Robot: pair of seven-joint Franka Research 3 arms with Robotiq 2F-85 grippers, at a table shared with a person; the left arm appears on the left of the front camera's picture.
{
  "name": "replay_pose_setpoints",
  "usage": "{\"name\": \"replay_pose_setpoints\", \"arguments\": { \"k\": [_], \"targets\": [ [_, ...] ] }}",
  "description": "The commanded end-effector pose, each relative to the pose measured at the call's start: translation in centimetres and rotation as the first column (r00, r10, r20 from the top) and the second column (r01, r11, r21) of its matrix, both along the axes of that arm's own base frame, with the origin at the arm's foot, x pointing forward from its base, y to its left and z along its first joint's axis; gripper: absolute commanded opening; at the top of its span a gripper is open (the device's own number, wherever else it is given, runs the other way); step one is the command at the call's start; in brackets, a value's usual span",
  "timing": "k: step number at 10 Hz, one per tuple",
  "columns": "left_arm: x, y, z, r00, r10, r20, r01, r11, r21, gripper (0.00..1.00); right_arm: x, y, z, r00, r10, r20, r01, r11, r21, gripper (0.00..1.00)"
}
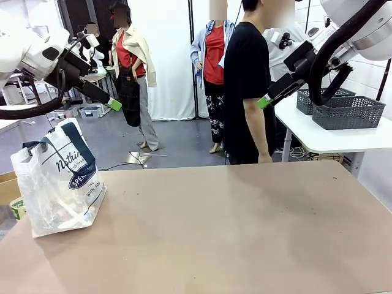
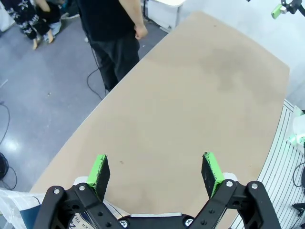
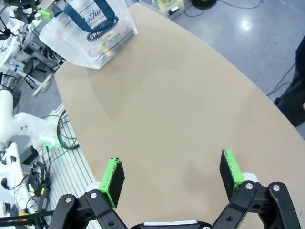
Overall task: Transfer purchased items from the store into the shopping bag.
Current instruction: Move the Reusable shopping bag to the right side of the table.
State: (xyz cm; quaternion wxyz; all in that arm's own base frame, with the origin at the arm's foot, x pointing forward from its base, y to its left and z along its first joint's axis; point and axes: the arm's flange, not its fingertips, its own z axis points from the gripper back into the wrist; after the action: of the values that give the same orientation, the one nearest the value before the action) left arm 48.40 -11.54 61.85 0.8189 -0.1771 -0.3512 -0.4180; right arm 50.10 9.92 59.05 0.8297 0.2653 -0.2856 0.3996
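The shopping bag (image 1: 58, 184) stands upright at the table's left end, translucent white with navy handles and lettering. It also shows in the right wrist view (image 3: 90, 31). Faint coloured shapes of purchased items (image 3: 102, 51) show through its lower wall, too blurred to name. My left gripper (image 1: 114, 105) hangs high above the bag, open and holding nothing, its green pads wide apart (image 2: 155, 171). My right gripper (image 1: 264, 102) is raised at the upper right, open and holding nothing (image 3: 172, 175). Two dark grey lattice baskets (image 1: 349, 112) sit on a white side table; which is the store I cannot tell.
A person in a black shirt (image 1: 248, 86) stands at the far edge of the brown table (image 1: 233, 233), arms down. The white side table (image 1: 331, 138) is at the back right. Cables lie on the floor, and a slatted metal platform is beside the table.
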Motion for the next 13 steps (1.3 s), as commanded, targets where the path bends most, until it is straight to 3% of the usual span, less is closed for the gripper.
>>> {"name": "replay_pose_setpoints", "arguments": {
  "k": [1,13],
  "targets": [
    [-0.01,0.14,0.32,1.0,-0.005,-0.004,0.005,1.0,-0.004,1.0,-0.09,0.02,-0.11,1.0,0.002,-0.002,-0.002,1.0,0.002,1.0],
    [-0.01,0.14,0.32,1.0,-0.005,-0.004,0.005,1.0,-0.004,1.0,-0.09,0.02,-0.11,1.0,0.002,-0.002,-0.002,1.0,0.002,1.0]
  ]
}}
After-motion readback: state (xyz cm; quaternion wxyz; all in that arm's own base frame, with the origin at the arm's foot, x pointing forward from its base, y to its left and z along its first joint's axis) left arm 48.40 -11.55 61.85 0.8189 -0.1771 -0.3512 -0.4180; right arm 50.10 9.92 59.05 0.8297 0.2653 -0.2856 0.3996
